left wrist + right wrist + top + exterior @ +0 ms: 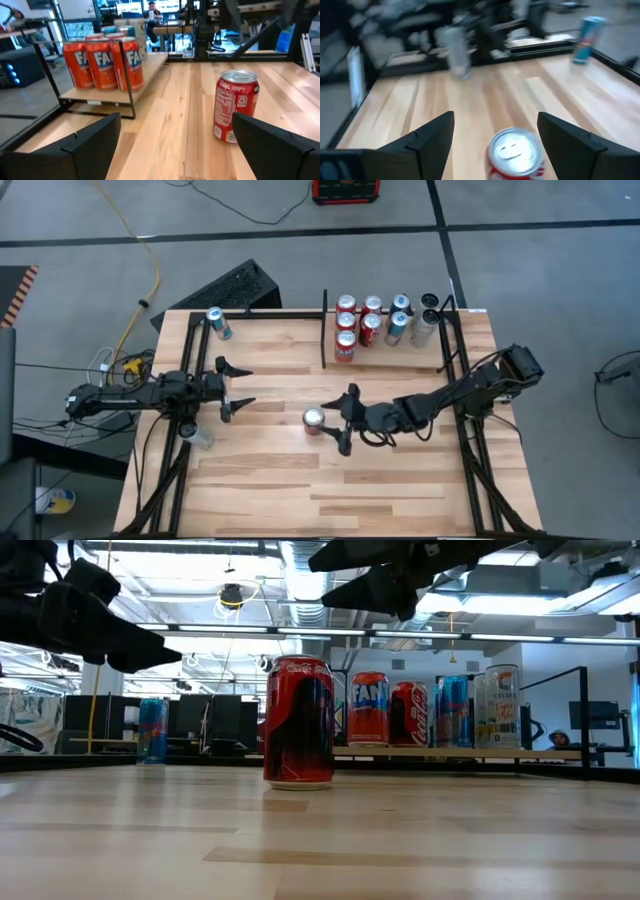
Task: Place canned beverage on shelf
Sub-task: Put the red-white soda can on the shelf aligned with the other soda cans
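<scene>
Where the black tube frame (462,360) rises at its edges, the light butcher-block wood table (300,480) runs off the bottom of the high view, so its near edge is cut off. Its planks are pale, with long straight grain. At the far right stands the raised shelf (400,361), a light wood bay with a thin black divider bar (324,330) on its left. On it stand red, orange, blue and silver cans (372,320) in close rows; their labels are too small to read from above, and in the low view they overlap and hide each other.

Both dark arms are partly cut off in the low view. The right gripper (346,420) hangs just above and beside the red cola can (314,419), its fingers spread wide to either side of the silver lid and not touching it. That can stands upright on the table's middle, long axis vertical, well apart from the shelf. The left gripper (235,387) waits left of it, fingers spread, empty. One blue can (217,323) stands alone at the far left corner.
</scene>
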Robot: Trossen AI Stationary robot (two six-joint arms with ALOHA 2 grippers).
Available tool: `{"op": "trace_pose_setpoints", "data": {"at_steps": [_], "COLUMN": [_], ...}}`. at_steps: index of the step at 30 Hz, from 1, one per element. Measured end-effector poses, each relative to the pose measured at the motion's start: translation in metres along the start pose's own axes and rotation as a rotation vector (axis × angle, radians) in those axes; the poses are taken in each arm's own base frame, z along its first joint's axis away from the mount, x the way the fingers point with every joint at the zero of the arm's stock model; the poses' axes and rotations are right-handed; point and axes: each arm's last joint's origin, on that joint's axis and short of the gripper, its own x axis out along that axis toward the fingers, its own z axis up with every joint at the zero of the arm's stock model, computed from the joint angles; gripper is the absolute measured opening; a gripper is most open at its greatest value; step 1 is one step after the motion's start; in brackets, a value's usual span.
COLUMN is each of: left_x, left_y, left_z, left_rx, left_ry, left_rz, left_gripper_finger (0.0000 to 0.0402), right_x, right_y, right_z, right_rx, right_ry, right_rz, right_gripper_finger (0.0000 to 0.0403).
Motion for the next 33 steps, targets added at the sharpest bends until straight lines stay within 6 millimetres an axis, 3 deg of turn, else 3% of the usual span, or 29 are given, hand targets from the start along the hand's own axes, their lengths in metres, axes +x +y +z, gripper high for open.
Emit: {"op": "trace_pose_setpoints", "data": {"at_steps": [10, 21, 33], "left_x": [0.0, 0.0, 0.001], "left_y": [0.0, 0.0, 0.0], "left_z": [-0.004, -0.004, -0.006], "left_rx": [0.029, 0.025, 0.025], "left_ry": [0.04, 0.04, 0.055], "left_rz": [0.013, 0.012, 0.011], "left_gripper_finger": [0.0366, 0.0366, 0.0366], "right_x": [0.011, 0.037, 0.038], "right_y": [-0.026, -0.023, -0.025], "right_z": [0.003, -0.027, -0.024], "right_rx": [-0.017, -0.038, -0.032], "right_ry": [0.024, 0.073, 0.055], "right_rz": [0.01, 0.018, -0.02], "right_gripper_finger": [0.0313, 0.0313, 0.0313]}}
